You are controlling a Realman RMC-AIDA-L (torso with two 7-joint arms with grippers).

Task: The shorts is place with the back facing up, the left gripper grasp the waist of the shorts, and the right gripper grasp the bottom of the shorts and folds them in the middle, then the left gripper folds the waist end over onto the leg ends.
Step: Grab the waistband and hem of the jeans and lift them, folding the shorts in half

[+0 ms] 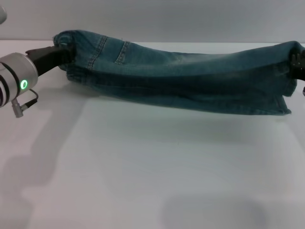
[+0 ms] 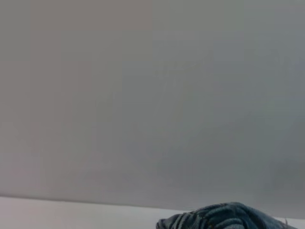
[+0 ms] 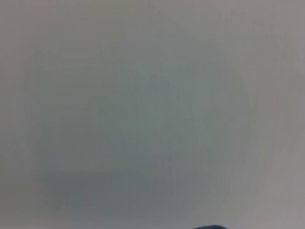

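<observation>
The shorts, folded lengthwise into a long denim band, hang stretched across the far side of the white bench, sagging slightly in the middle. The left end effector is clenched on the waist at the left. The right end effector meets the bottom of the shorts at the right edge; it is clenched on the leg ends. A denim fold appears in the left wrist view.

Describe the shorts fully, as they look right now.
The shorts are faded blue denim, folded lengthwise into a long band stretched across the white table. The left claw grips the gathered waist; the right claw holds the leg ends. A pocket seam shows near the waist, and the middle sags.
</observation>
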